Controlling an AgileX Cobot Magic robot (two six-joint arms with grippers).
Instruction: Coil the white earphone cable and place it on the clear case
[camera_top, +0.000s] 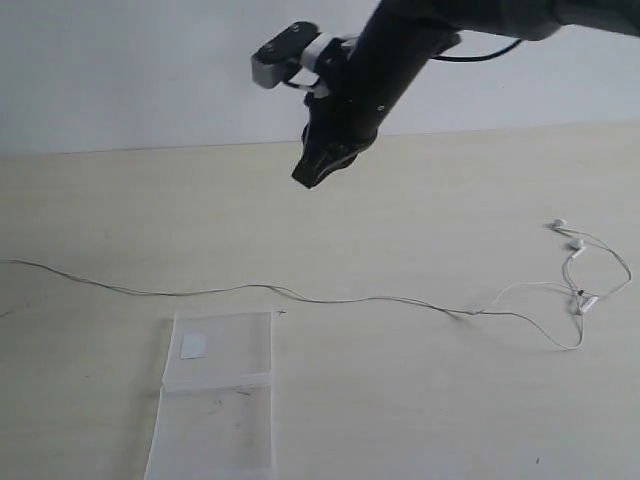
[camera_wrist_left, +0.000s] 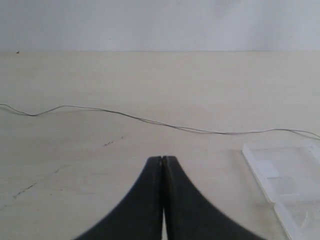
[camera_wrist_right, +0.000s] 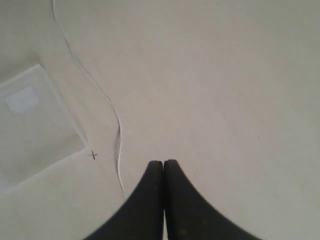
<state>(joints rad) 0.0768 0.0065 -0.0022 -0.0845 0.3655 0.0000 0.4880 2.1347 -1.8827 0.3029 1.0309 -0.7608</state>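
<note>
Pale table (camera_top: 430, 400): cable (camera_top: 360, 299) is laid below the closed, empty right claw (camera_top: 308, 176), which should be opened before lowering.

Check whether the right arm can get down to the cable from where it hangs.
Probably yes. The right gripper hangs shut above the table, the cable lies flat close by with nothing between them, and the case sits aside. The jaws must open first.

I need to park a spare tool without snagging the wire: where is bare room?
Free: the wide table strip between the white earphone cable and the back wall, and the patch right of the clear case, in front of the cable. Crowded: far right, where the earbuds and loops bunch.
</note>
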